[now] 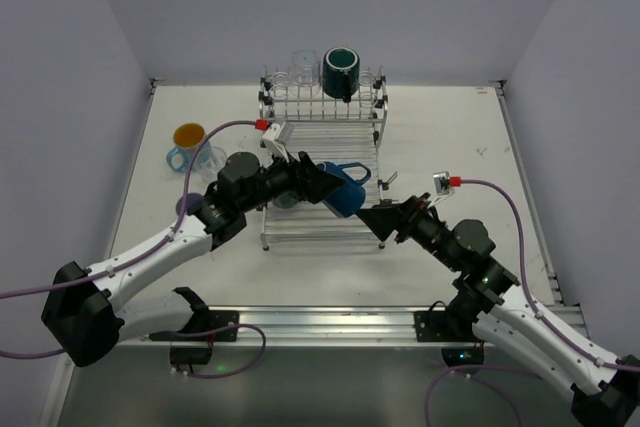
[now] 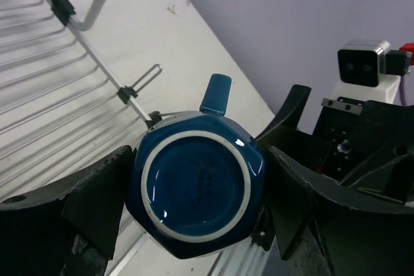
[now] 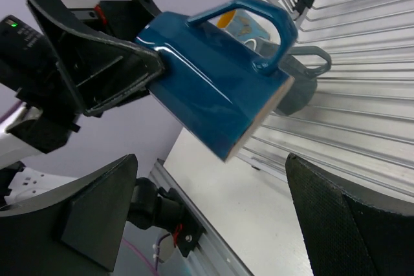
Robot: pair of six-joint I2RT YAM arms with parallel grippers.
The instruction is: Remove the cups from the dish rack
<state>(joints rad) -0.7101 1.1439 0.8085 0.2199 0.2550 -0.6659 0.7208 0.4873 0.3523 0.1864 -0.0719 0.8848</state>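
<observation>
Orange-lined light blue mug sits on table, well left of left gripper. Looks like that's the drop zone. Left gripper pinching dark blue mug by its sides, tipped sideways, seems lifted off dish rack slats. Right gripper just right of mug, spread wide, aimed at it, guessing handover. Teal mug on rear tier, beyond both, not unloaded yet.
</observation>
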